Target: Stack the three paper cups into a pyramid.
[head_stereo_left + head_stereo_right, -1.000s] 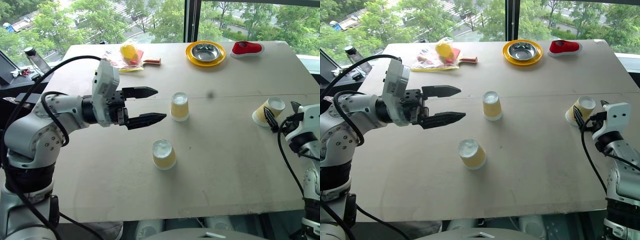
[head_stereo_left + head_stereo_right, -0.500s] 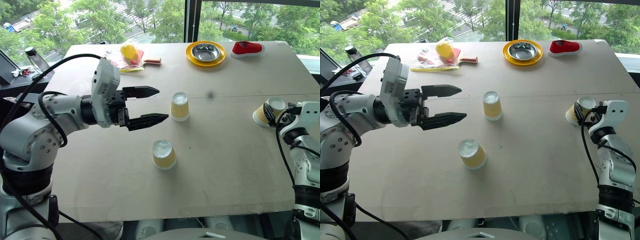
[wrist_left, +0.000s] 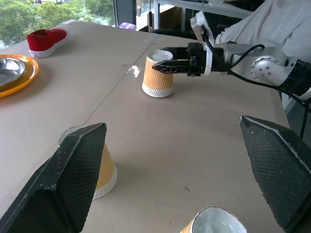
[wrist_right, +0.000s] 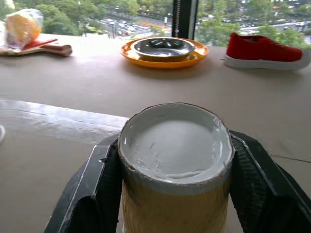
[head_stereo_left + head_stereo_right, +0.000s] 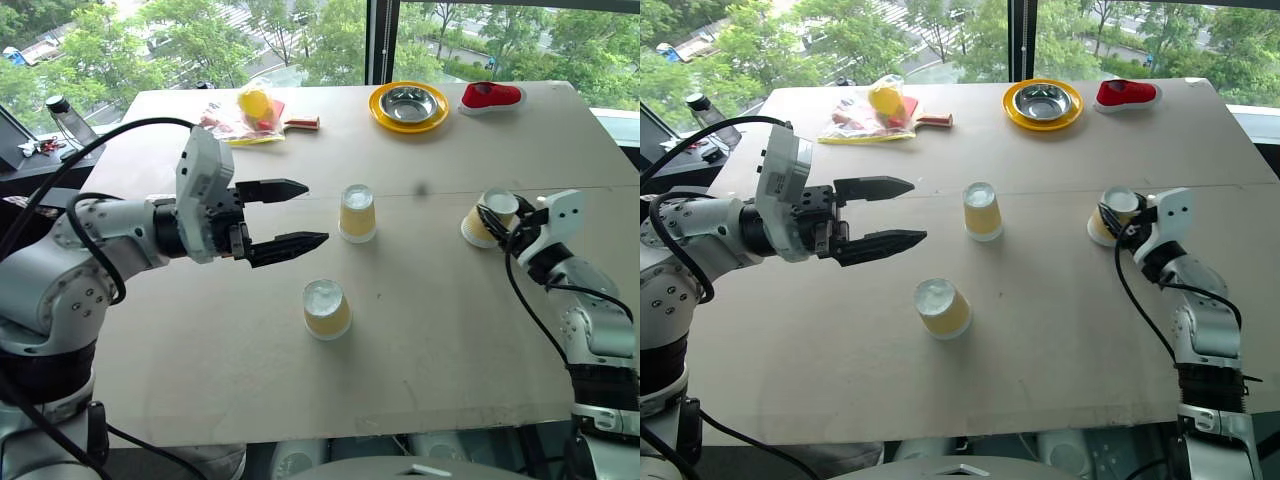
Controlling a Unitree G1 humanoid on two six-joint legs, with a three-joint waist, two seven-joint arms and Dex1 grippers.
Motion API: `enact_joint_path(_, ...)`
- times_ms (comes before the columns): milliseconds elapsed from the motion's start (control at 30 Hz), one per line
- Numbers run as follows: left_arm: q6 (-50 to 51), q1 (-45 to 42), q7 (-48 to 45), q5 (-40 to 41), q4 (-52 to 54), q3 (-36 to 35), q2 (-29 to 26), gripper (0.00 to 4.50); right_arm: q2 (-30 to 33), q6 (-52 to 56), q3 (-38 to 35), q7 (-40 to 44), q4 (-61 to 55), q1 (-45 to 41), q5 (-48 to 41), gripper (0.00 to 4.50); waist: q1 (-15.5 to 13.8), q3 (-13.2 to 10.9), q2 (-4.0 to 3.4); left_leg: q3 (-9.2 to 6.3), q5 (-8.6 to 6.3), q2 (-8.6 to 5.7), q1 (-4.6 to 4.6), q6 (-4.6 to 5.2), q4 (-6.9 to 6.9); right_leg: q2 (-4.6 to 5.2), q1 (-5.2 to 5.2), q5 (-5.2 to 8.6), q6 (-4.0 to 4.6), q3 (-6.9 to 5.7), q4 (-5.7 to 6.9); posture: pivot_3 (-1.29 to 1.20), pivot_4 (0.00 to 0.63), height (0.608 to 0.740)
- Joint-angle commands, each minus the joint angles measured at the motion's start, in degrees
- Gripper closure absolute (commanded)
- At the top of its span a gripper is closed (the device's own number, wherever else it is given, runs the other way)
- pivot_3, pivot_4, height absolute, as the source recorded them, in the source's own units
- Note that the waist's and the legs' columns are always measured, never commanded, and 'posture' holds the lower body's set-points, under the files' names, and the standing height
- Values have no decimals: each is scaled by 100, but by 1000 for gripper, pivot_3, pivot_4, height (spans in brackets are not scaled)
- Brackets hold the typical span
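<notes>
An upturned paper cup (image 4: 175, 160) sits clasped between the right pincer's (image 4: 176, 191) black fingers (image 4: 90, 189).

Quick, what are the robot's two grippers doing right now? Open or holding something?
Left gripper: open, holding nothing.
Right gripper: shut on a paper cup, one finger on each side of it.

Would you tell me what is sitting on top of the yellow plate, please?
A steel bowl sits on the yellow plate; it looks empty, and the plate's middle is hidden beneath it.
</notes>
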State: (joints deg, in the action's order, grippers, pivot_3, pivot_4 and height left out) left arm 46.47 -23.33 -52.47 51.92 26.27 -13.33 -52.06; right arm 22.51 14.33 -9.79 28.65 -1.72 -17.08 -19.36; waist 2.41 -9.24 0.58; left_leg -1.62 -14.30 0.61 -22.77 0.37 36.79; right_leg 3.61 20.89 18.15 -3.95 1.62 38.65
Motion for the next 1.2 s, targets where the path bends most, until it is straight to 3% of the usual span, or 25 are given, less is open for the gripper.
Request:
enact_joint_path(33, -66, 431, 89, -25, 220, -423, -101, 0, -161, 102, 475, 218, -217, -470, -16, 2290, -10, 0, 1, 0, 0, 2, 0, 0, 0, 1, 0, 0, 0, 0, 0, 0, 150, 740)
enact_joint_path(333, -186, 1022, 309, -56, 422, -744, -53, 0, -709, -54, 1159, 347, 759, -1440, 327, 2290, -56, -1, 3, -7, 4, 1, -7, -7, 4, 8, 2, 0, 0, -6, -1, 0, 150, 740)
enact_joint_path(600, -222, 1160, 353, -27, 477, -789, -45, 0, -681, -84, 1184, 585, 1072, -1496, 396, 2290, -12, -1, 2, -5, 5, 0, -6, -10, 3, 5, 5, 0, 0, -4, 4, 0, 150, 740)
enact_joint_path(733, -215, 1173, 338, -3, 465, -809, -68, 0, -670, 73, 1206, 766, 896, -1387, 310, 321, -8, -1, 2, -4, 3, 0, -6, -6, 4, 5, 5, 0, 0, -3, 4, 0, 150, 740)
enact_joint_path(767, -214, 1183, 326, -5, 458, -813, -81, 0, -676, 91, 1193, 789, 857, -1366, 289, 36, -8, -1, 2, -5, 3, 0, -6, -5, 4, 5, 5, 0, 0, -4, 5, 0, 150, 740)
enact_joint_path(967, -196, 1302, 255, 51, 517, -850, -105, 0, -564, 58, 1019, 866, 609, -1216, 193, 11, -11, -1, 2, -4, 1, 1, -6, -2, 4, 5, 5, 0, 0, -3, 5, 0, 150, 740)
enact_joint_path(1100, -251, 2092, -162, 208, 807, -1166, -76, 0, -102, 231, 661, 1160, -18, -738, -152, 11, -15, -1, 2, -3, 1, 4, -8, -2, 2, 9, 5, 0, 0, -2, -2, 0, 150, 740)
enact_joint_path(1200, -755, 2958, -520, -134, 954, -1300, 152, 0, 532, 189, 399, 1851, -660, 43, -510, 11, -33, -1, 2, -4, -2, 7, -11, 3, -8, 13, 3, 0, 0, -5, -15, 0, 150, 740)
